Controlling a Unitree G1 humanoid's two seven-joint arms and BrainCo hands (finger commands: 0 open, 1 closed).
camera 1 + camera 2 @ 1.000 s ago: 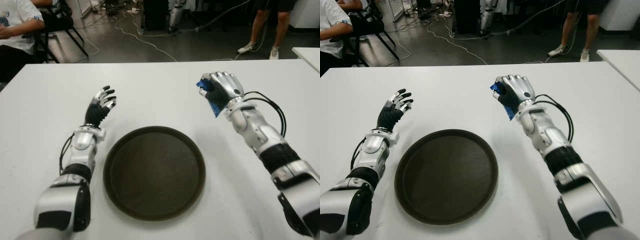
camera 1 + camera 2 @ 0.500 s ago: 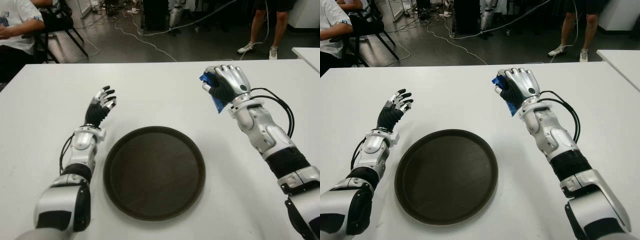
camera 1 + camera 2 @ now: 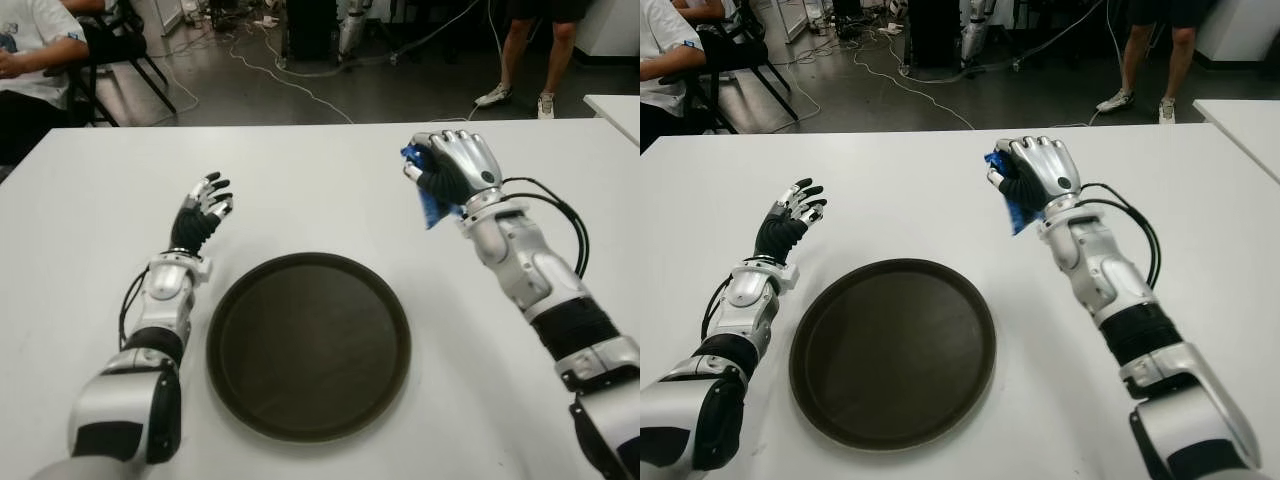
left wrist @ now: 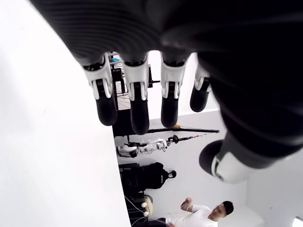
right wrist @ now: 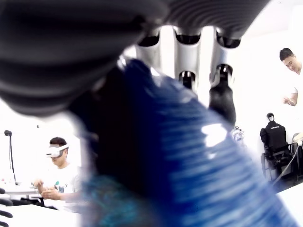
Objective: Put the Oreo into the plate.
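Note:
My right hand [image 3: 448, 172] is raised over the white table [image 3: 300, 190], beyond and to the right of the plate, with its fingers curled around a blue Oreo packet [image 3: 423, 197]. The packet [image 5: 189, 156] fills the right wrist view, pressed against the palm, and its lower end pokes out below the hand [image 3: 1035, 185]. A round dark plate [image 3: 309, 345] lies flat in the middle near me, with nothing in it. My left hand [image 3: 203, 208] shows to the left of the plate, fingers spread and holding nothing.
Beyond the table's far edge a seated person [image 3: 30, 60] is at the left and a standing person's legs [image 3: 530, 50] at the right. Cables [image 3: 290, 80] trail over the floor. A second white table's corner [image 3: 615, 105] shows at the far right.
My right hand with the Oreo packet has lifted and shifted slightly to the right and away from me. The left hand and the plate have not moved.

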